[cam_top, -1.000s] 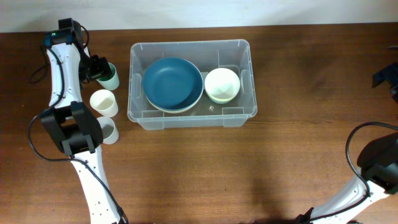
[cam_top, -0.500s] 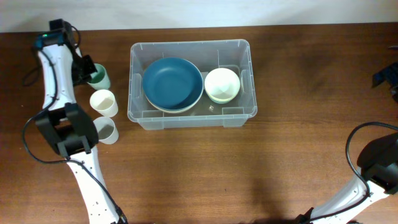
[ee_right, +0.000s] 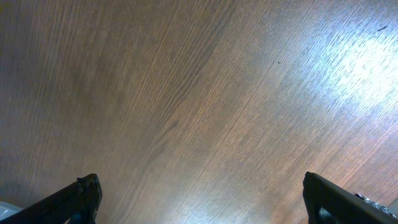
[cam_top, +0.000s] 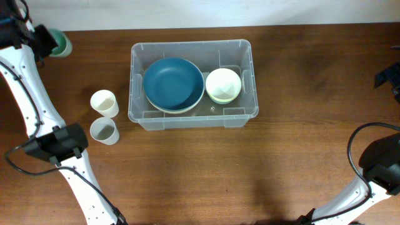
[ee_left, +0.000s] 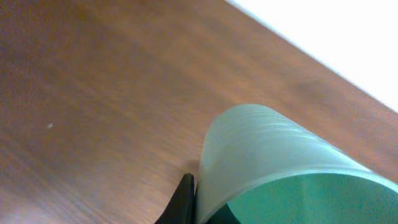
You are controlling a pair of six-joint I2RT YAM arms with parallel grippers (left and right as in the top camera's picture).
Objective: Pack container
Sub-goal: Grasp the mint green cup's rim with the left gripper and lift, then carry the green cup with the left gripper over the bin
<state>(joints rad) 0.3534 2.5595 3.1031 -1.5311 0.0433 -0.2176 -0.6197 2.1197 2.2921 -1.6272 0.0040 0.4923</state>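
The container (cam_top: 249, 111), a clear plastic bin, stands mid-table in the overhead view. Inside it lie a blue bowl (cam_top: 173, 83) and a smaller pale bowl (cam_top: 223, 84). My left gripper (cam_top: 47, 41) is at the table's far left back corner, shut on the wall of a green cup (cam_top: 60, 44). In the left wrist view the green cup (ee_left: 273, 155) fills the lower right, with one black finger (ee_left: 185, 200) pressed against its outside. My right gripper (ee_right: 208, 196) is open over bare wood, nothing between its fingers.
A cream cup (cam_top: 104, 102) and a grey cup (cam_top: 104, 131) stand upright left of the container. Behind the green cup the table's back edge meets a white wall (ee_left: 348, 37). A dark part of the right arm (cam_top: 387, 78) shows at the right edge.
My left gripper shut on the green cup next to the container, then carried it left and back to the far corner. The right arm has not moved.
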